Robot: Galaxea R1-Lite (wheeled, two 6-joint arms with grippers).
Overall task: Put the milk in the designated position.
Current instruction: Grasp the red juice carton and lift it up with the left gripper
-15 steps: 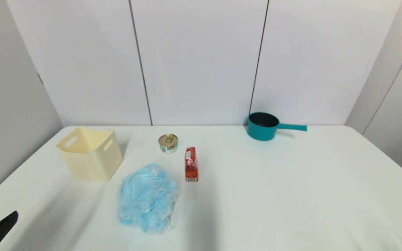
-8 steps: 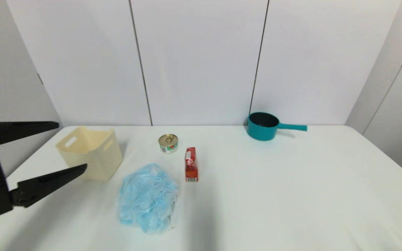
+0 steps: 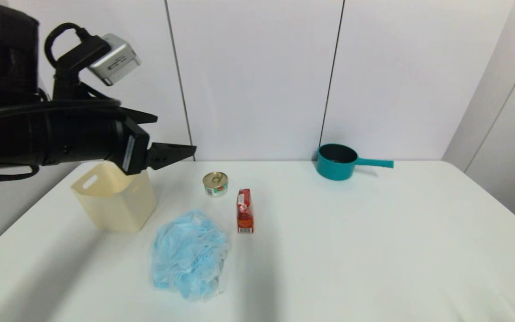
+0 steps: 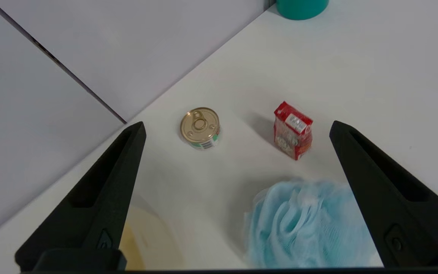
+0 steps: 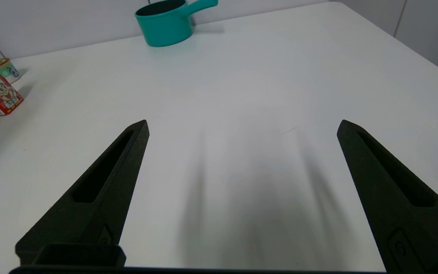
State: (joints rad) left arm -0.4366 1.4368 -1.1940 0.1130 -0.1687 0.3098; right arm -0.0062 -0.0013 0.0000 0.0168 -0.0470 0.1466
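Milk (image 3: 245, 211): red carton, upright mid-table, free of both grippers; tin (image 3: 215, 184) just behind-left, blue mesh puff (image 3: 189, 254) near its front-left. Right wrist view alone shows cartoon face on carton; text illegible. Barcode at base. Left gripper (image 3: 175, 136) raised over cream bin (image 3: 114, 197), fingers spread. Right gripper (image 5: 242, 127) spread wide, low over bare table (image 5: 264, 83); absent from head view. Teal saucepan (image 3: 338, 161) at back; cut off in left wrist view.
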